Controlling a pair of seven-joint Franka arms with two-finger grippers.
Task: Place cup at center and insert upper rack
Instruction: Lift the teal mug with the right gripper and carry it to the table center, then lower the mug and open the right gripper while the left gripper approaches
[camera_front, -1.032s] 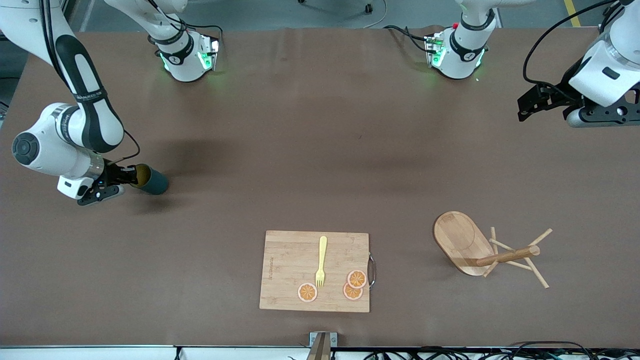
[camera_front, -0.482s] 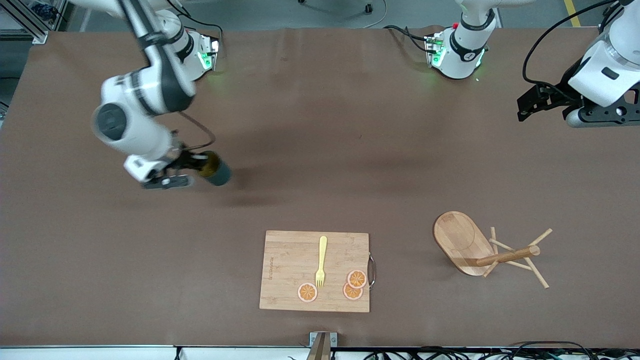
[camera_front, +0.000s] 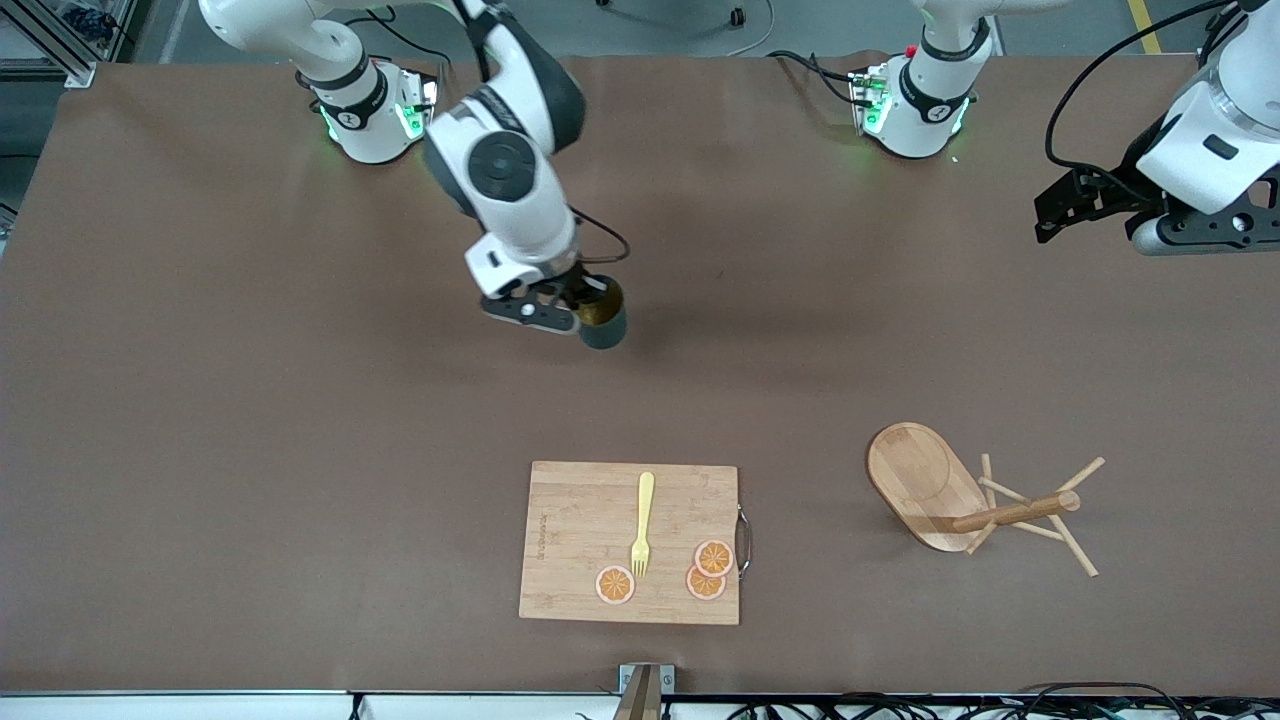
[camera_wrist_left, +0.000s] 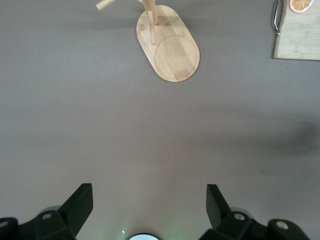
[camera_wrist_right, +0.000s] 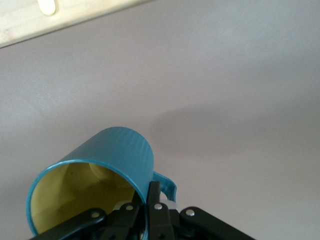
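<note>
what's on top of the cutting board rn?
On the cutting board: a yellow fork and three orange slices, two of them overlapping beside its metal handle. Nothing visible covers them; whatever lies under the board is hidden.

Stood upright toward the left arm's end: upper rack (camera_front: 975, 500). Beside it, mid-table, nearer the front camera: cutting board (camera_front: 570, 545), bearing fork (camera_front: 642, 523) and three orange slices (camera_front: 705, 572). Over table centre: cup (camera_front: 601, 311).

A bamboo cutting board (camera_front: 630, 543) with a metal handle (camera_front: 743, 541) lies on the brown tabletop (camera_front: 300, 480). On it rest a yellow fork (camera_front: 642, 523) and three orange slices (camera_front: 706, 570).
</note>
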